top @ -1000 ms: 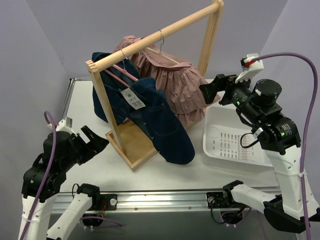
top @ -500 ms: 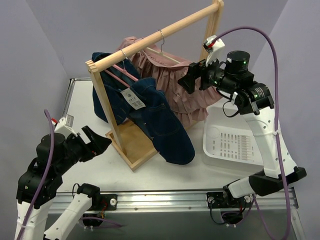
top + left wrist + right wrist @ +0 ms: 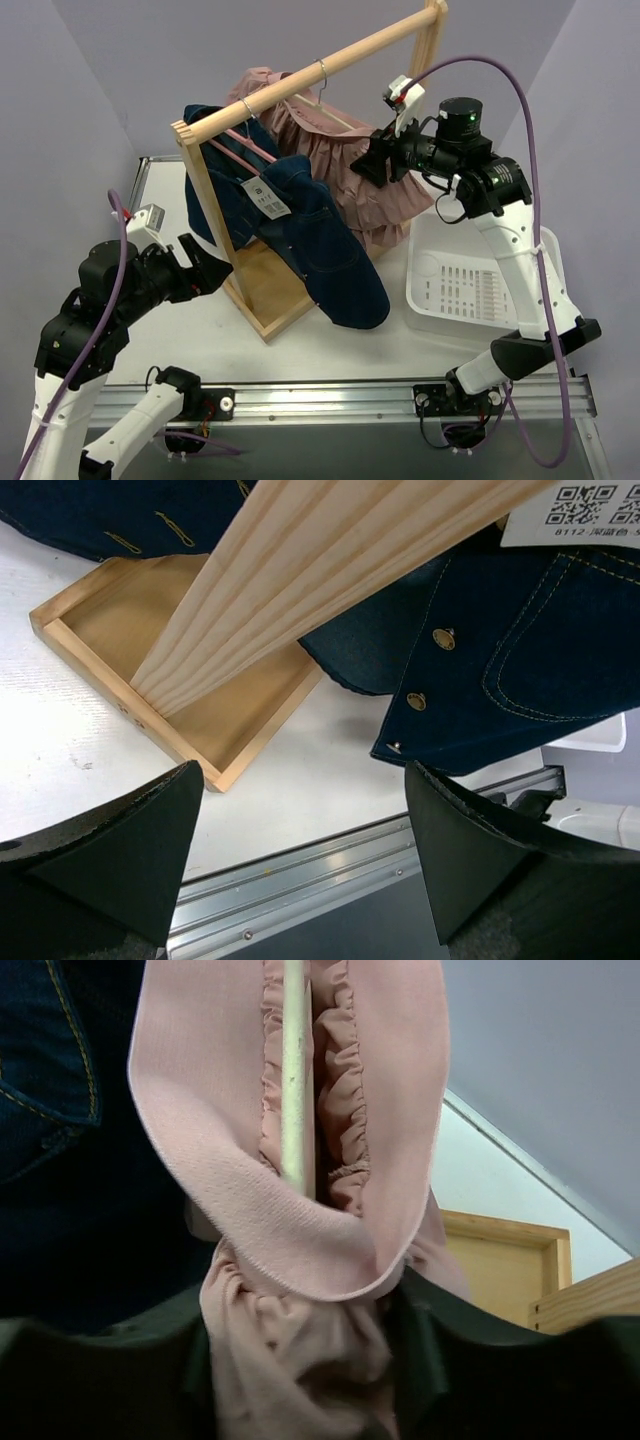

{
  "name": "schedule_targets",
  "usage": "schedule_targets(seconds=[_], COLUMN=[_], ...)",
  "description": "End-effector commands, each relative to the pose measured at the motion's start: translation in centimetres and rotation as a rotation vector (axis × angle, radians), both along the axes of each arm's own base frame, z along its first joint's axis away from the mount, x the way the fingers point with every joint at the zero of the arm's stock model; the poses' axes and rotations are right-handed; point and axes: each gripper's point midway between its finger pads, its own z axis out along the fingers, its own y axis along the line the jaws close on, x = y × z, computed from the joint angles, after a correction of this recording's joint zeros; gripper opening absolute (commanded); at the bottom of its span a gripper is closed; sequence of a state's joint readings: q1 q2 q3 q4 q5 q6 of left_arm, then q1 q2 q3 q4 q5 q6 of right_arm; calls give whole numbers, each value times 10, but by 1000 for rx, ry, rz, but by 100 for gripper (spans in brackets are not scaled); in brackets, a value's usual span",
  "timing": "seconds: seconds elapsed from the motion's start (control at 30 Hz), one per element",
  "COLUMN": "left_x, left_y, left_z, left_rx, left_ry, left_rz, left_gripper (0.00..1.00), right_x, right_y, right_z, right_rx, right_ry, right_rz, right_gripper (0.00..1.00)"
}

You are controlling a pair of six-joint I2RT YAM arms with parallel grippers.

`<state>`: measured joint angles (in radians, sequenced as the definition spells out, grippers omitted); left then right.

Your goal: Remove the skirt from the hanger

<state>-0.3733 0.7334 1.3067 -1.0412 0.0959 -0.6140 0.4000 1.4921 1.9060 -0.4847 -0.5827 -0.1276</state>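
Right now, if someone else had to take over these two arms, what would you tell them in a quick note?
Left gripper: open, empty, raised beside the wooden rack post.
Right gripper: fingers either side of the skirt at its bunched waistband end; clamped or not, cannot tell.
The skirt hangs on the hanger, hooked over the rack's rail, behind the denim garment.
Done: right gripper is at the skirt; nothing is off yet.
Left: grip the fabric, slide it off the hanger.

A lab: bare grey walls (image 3: 150, 60), white table (image 3: 330, 350), aluminium mounting rail (image 3: 330, 400).
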Motion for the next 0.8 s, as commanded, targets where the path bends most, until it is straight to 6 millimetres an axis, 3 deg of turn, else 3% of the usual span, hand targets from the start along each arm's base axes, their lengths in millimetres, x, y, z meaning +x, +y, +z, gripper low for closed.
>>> schedule_targets(seconds=[0.0,0.03,0.07,0.2,0.33,0.57,0.77], left_x=[3,3,4,5,9,9,14], left_y=[-9,-9,-9,-13,-15,-20,-25], left_z=[5,4,5,6,3,8,9], left_rx=[16,18,19,18,33,15,-5], left_ry=[-40,-43,-50,-56,-54,-63,-61], left_rz=[-62,-65,-64,-86,-95,-114,-120], left_gripper=[91,91,91,91,90,84,81], right_x=[5,7,9,18,23,16,10], right_y=[12,12,13,8,3,-6,-5], right_z=[18,20,21,21,28,53,63], right_rx=[38,45,49,54,74,143,188], right_ry=[-77,-88,-90,-99,-118,-198,-196], right_rz=[68,65,63,16,-34,-85,-71], right_gripper=[38,33,19,0,0,0,0])
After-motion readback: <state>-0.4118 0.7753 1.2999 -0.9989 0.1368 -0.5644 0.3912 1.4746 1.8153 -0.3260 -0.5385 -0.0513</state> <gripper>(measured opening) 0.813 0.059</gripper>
